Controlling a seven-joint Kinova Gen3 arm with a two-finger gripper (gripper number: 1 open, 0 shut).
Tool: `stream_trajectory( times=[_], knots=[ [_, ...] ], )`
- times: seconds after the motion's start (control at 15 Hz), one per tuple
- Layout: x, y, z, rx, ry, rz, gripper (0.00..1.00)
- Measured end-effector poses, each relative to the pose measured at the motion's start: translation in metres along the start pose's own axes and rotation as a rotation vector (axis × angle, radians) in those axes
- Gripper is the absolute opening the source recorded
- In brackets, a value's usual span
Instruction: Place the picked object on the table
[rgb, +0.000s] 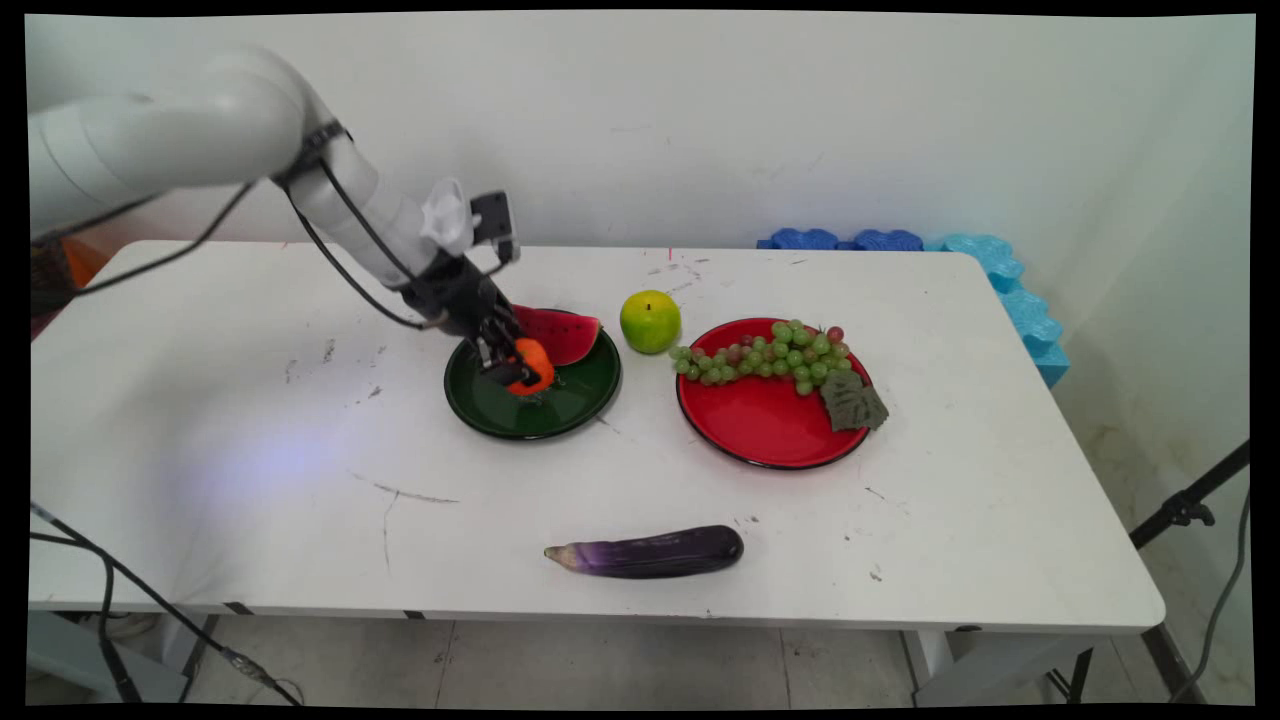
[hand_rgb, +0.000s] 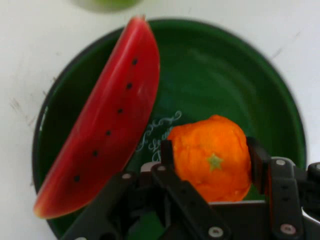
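My gripper (rgb: 518, 368) (hand_rgb: 210, 162) is over the dark green plate (rgb: 575, 400) (hand_rgb: 225, 65), shut on an orange fruit (rgb: 535, 364) (hand_rgb: 212, 157). The orange sits between both fingers; whether it rests on the plate or hangs just above it I cannot tell. A red watermelon slice (rgb: 560, 333) (hand_rgb: 105, 130) lies on the same plate beside the orange, at the plate's far side in the main view and left of the orange in the hand view.
A green apple (rgb: 650, 321) stands on the table just right of the green plate. Further right, a red plate (rgb: 760, 420) holds a bunch of grapes (rgb: 765, 355) with a leaf. A purple eggplant (rgb: 650, 552) lies near the table's front edge. Blue foam pieces (rgb: 1000, 270) line the back right.
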Motion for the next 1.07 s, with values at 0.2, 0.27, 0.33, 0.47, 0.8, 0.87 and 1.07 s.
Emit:
stream_trajectory(
  times=[0.2,0.27,0.33,0.47,0.8,0.87,1.07],
  knots=[
    [0.025,0.009,-0.044,-0.016,0.044,-0.048,0.0],
    [0.035,0.013,-0.059,-0.024,0.062,-0.066,0.0],
    [0.044,0.018,-0.069,-0.03,0.074,-0.079,0.0],
    [0.057,0.025,-0.083,-0.039,0.091,-0.101,0.0],
    [0.082,0.049,-0.086,-0.042,0.093,-0.149,0.0],
    [0.084,0.054,-0.081,-0.044,0.084,-0.156,0.0],
    [0.087,0.071,-0.055,-0.049,0.049,-0.174,0.0]
  ],
)
